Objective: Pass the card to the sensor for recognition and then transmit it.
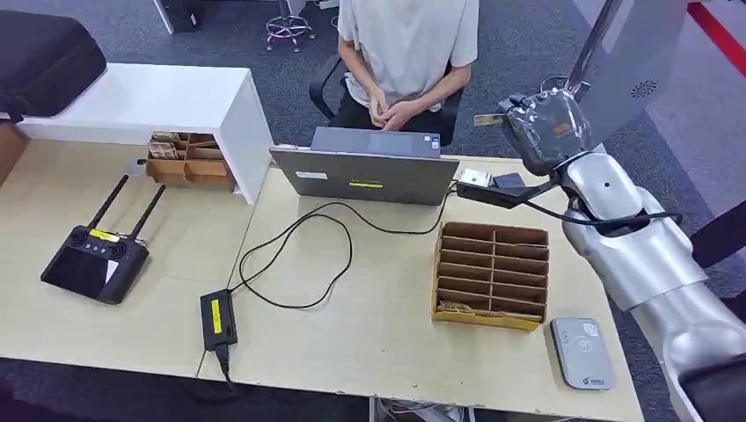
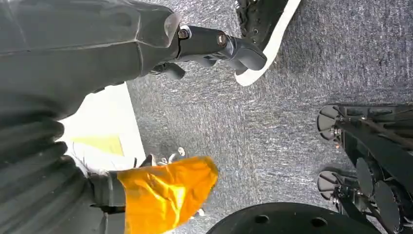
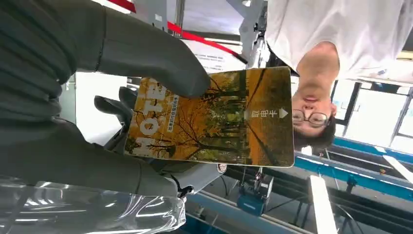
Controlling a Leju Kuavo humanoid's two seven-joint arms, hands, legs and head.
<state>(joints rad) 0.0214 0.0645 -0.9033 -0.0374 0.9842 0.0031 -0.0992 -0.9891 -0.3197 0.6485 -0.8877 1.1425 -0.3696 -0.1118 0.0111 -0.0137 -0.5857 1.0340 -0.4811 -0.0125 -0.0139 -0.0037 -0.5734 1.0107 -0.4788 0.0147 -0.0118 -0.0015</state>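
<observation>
The right hand (image 1: pixel 537 127) pinches the card (image 3: pixel 214 117) high over the surface's (image 1: pixel 369 325) far edge, held toward the seated person (image 1: pixel 409 44), well apart from the sensor (image 1: pixel 582 352), so this looks like the handover; next, release.

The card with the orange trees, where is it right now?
The right hand holds the card up in the air, at the table's far right, out toward the seated person. The head view shows its edge past the laptop.
</observation>
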